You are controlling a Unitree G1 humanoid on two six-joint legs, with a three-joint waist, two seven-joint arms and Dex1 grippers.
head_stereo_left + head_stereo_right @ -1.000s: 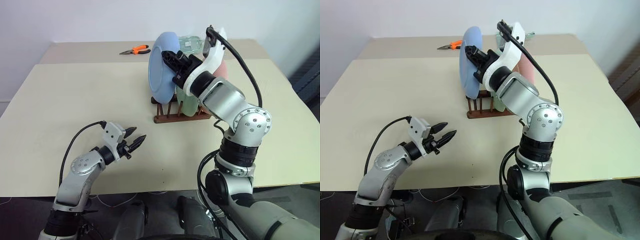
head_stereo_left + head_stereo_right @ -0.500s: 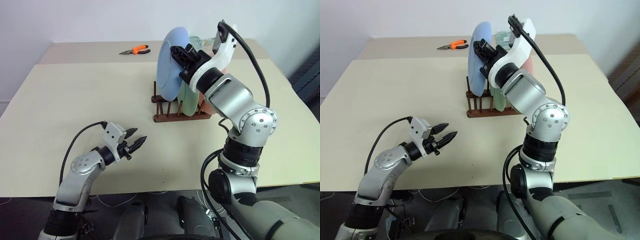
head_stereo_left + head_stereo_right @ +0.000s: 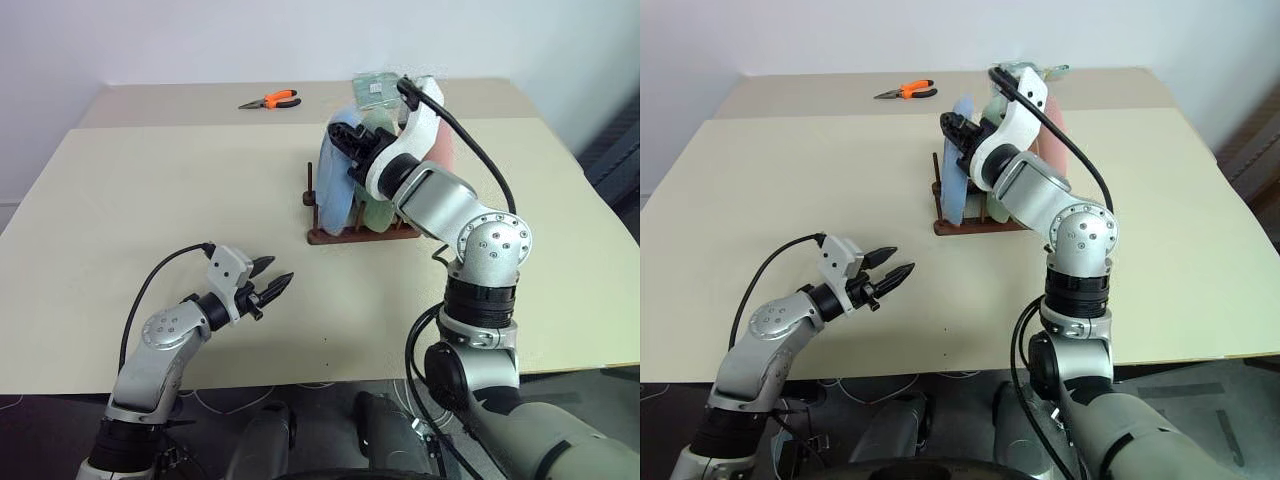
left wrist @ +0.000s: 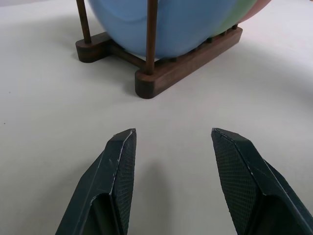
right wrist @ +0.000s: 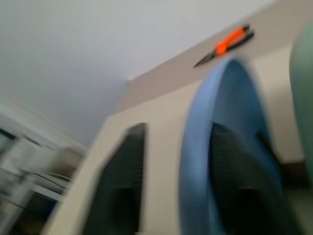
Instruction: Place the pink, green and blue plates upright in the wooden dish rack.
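3 plates stand in the wooden dish rack; both hands open, right hand straddling the blue plate.

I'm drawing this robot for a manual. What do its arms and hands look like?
Both arms are built of rounded silver-grey metallic segments with black joint rings and small screw dots on round joint caps. Each wrist carries a white plastic housing with a black cable looping off it. The left hand and right hand each end in two black, tapering, wedge-shaped fingers with finely textured inner pads.
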